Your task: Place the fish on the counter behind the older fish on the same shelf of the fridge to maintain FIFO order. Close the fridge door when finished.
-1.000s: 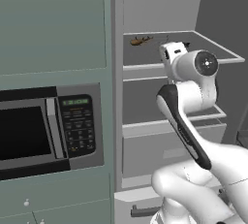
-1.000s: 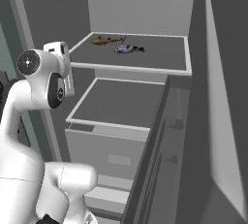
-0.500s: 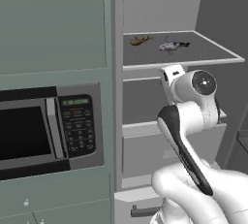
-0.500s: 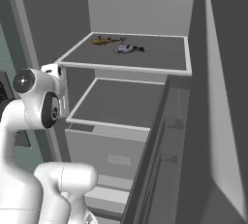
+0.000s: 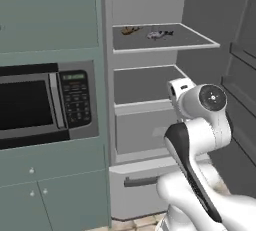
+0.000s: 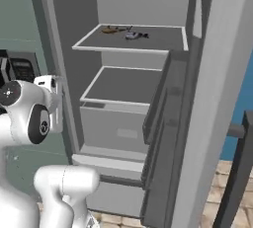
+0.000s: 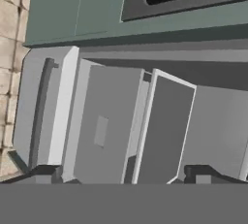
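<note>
The fridge [image 5: 150, 5] stands open. On its upper shelf [image 5: 197, 37] the brown fish [image 5: 131, 30] lies at the back left, behind and left of a grey fish [image 5: 159, 34]. The right base view shows the same brown fish [image 6: 112, 30] and grey fish [image 6: 133, 35]. My hand [image 5: 180, 89] hangs in front of the lower shelf, well below both fish. In the hand view my gripper [image 7: 123, 174] is open, its fingertips [image 7: 46, 172] wide apart with nothing between them. The fridge door [image 6: 217, 98] stands open at the right. The counter is out of view.
A black microwave [image 5: 40, 105] sits in grey-green cabinets left of the fridge. Under the upper shelf come the lower shelf [image 5: 145, 82], the drawer box [image 5: 145, 130] and the freezer drawer [image 5: 142, 180]. Rail shelves [image 6: 163, 118] jut from the door's inner face.
My hand has come down and back from the upper shelf's front edge to the lower shelf's height, empty. Both base views have shifted, so the base has moved. The fish have stayed put.
</note>
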You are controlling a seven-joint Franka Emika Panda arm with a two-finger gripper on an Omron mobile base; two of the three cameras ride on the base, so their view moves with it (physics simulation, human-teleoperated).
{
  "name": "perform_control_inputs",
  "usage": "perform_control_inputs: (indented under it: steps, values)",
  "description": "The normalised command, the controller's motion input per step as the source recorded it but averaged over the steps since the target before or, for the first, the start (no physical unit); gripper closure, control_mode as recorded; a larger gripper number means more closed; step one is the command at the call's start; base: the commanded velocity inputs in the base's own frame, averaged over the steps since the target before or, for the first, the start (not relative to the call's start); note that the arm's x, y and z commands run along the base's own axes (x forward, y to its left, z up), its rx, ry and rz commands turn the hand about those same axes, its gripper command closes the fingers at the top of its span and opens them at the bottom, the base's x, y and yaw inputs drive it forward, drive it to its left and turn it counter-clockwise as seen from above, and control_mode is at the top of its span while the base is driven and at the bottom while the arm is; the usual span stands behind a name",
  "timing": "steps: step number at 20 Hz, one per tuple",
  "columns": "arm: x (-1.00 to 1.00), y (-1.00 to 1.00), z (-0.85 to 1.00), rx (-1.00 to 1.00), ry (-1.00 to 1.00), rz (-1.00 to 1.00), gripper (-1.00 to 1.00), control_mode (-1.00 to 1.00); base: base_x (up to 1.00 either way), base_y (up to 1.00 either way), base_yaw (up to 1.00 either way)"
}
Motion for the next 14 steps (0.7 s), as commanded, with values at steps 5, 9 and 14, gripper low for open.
perform_control_inputs:
  steps: [5, 9, 14]
  values:
    - [0.00, 0.00, 0.00, 0.00, 0.00, 0.00, -1.00, 1.00, -1.00, 0.00, -0.09]
    - [0.00, 0.00, 0.00, 0.00, 0.00, 0.00, -1.00, 1.00, -1.00, -0.05, -0.13]
    - [0.00, 0.00, 0.00, 0.00, 0.00, 0.00, -1.00, 1.00, -1.00, -0.51, -0.23]
